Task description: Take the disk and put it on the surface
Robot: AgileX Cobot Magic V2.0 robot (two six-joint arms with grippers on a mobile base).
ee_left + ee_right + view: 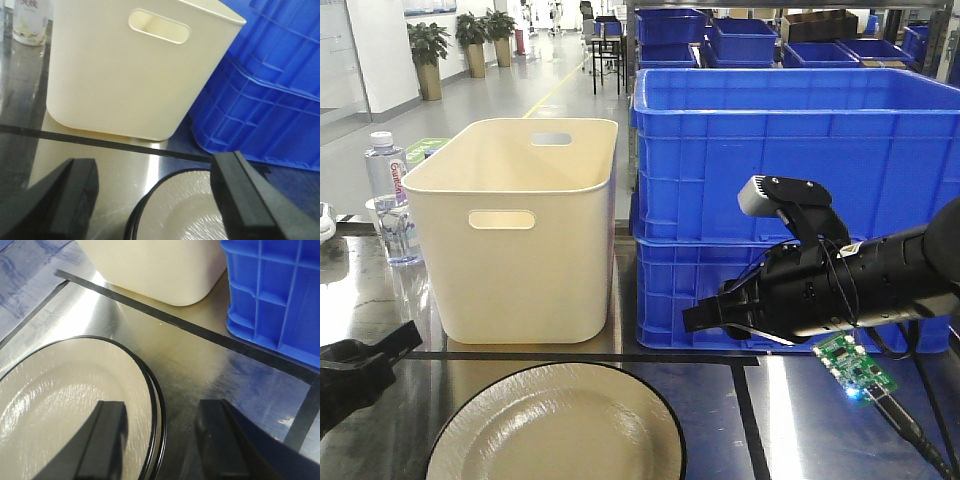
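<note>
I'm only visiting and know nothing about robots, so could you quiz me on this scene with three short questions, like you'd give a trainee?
1. True or false: the cream bin stands left of the stacked blue crates.
2. What colour is the plate's rim?
3. The right gripper is: A) clamped on the plate, B) open beside the plate's edge, C) inside the bin.

Key: 1 true; 2 black; 3 B.

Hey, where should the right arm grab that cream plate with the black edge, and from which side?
Probably the plate's raised black rim on the side nearest the right gripper, coming from that side. The plate lies flat on the tabletop, so only the thin rim offers a hold: one of the fingers over the rim, the other outside. The rim looks doubled, perhaps two stacked plates.
</note>
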